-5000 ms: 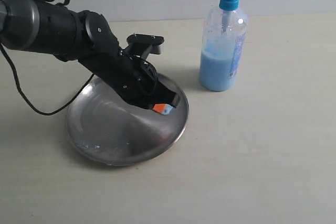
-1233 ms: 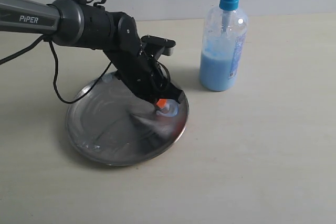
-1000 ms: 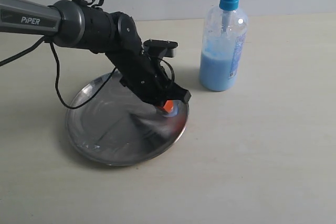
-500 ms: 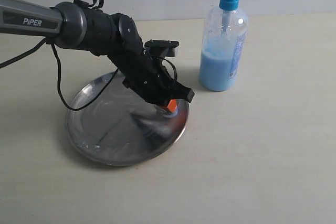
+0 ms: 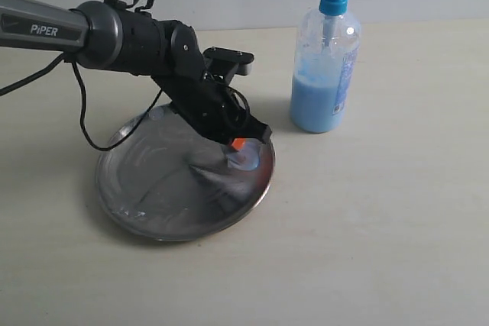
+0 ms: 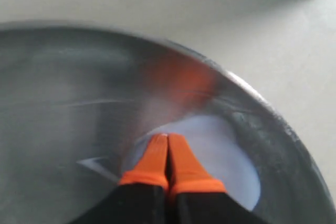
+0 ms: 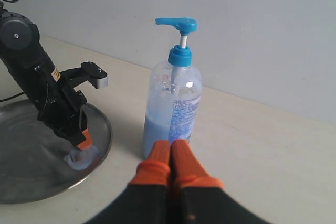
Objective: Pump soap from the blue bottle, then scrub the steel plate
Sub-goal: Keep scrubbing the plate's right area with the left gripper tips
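Got a small pale-blue creamy soap (image 5: 244,161) smear sitting on the wide round silver steel plate (image 5: 145,188), right up against the raised rim on the side facing the bottle. Being touched from above by the left gripper (image 6: 167,144), orange fingertips pressed shut against each other with nothing pinched between them, planted at the edge of the blob. Looks like the scrub step, with the pumping done, judging by the soap on the metal.

Key bit for the next stroke: the smear spreads just past the fingertips toward the rim, so hardly any room outward before sliding off the plate's edge. Plenty of bare streaky metal the other way, back under the black left arm (image 5: 137,43) toward the plate's middle, so probably better to drag inward. No long axis worth mentioning on a roundish puddle.

Then the tall clear plastic bottle (image 5: 325,74) with the bright blue pump head, upright, off the plate to its right, near but not touching. Right gripper (image 7: 170,153) pointed at it, orange fingers closed too, holding nothing, apart from the bottle. Left arm clearly the nearer one to the soap. Open pale tabletop (image 5: 382,250) all round; only risk worth flagging is shoving the plate toward the bottle.
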Action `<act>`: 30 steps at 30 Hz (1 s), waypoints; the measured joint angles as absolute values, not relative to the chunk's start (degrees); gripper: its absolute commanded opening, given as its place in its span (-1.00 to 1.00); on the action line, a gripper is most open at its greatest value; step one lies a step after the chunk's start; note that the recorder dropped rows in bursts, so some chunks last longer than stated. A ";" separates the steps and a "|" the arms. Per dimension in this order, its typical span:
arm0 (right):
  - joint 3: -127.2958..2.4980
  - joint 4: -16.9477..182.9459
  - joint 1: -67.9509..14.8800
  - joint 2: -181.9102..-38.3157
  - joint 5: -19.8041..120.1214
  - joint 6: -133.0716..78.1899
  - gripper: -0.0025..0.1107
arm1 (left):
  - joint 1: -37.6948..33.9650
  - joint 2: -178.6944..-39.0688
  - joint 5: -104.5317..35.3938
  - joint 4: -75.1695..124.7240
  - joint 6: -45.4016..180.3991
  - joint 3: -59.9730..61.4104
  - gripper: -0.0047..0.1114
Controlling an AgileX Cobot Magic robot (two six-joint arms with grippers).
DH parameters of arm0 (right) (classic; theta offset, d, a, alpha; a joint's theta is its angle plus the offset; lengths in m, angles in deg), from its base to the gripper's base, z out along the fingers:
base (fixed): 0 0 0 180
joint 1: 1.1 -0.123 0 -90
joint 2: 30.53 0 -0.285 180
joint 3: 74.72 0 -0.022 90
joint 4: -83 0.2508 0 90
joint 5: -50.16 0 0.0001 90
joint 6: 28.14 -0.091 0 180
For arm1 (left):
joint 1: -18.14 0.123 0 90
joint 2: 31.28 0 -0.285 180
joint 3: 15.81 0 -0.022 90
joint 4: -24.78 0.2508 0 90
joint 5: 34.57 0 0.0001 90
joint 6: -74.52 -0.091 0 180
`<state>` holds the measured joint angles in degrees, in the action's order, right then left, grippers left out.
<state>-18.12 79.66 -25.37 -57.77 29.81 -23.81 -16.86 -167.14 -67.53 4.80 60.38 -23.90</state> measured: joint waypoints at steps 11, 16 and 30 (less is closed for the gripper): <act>-18.12 79.66 -25.37 -57.77 29.81 -23.81 -0.96 | -15.85 -166.68 -72.85 5.76 60.22 -24.05 -0.92; -18.12 79.66 -25.37 -57.77 29.81 -23.70 -0.96 | -16.73 -166.56 -74.28 5.64 59.33 -24.05 -0.92; -18.12 79.66 -25.37 -57.77 29.81 -23.70 -0.96 | -18.84 -166.90 -74.92 -5.42 52.16 -24.05 -0.92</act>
